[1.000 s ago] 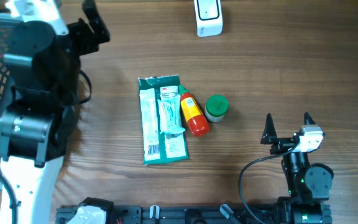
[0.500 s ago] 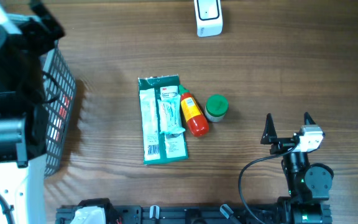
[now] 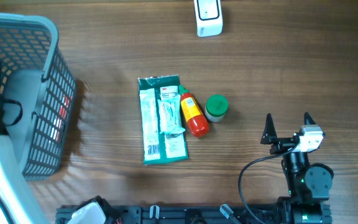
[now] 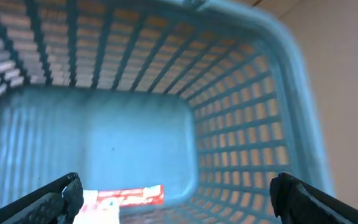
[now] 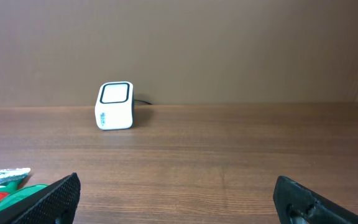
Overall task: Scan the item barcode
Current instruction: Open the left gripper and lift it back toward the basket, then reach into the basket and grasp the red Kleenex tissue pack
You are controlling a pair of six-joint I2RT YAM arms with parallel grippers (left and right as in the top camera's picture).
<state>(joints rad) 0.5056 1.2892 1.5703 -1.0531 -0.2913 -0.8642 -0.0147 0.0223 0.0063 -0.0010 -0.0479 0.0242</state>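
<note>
The left gripper (image 4: 178, 193) is hanging wide open over the basket (image 3: 48, 81), the right gripper (image 3: 286, 127) is standing wide open and empty. The packet (image 3: 162, 119), bottle (image 3: 192, 114) and jar (image 3: 216, 107) are sitting together mid-table, well apart from the scanner (image 3: 208, 17)

I see brown wooden table (image 3: 303, 56). Near right gripper (image 3: 288, 122), ahead and to left: green-lidded jar (image 3: 216, 107), just beside it red-yellow bottle (image 3: 192, 114) lying against flat green packet (image 3: 161, 119). Far ahead, to left: white scanner (image 3: 208, 17), upright. Far left: grey mesh basket (image 3: 50, 99).
</note>
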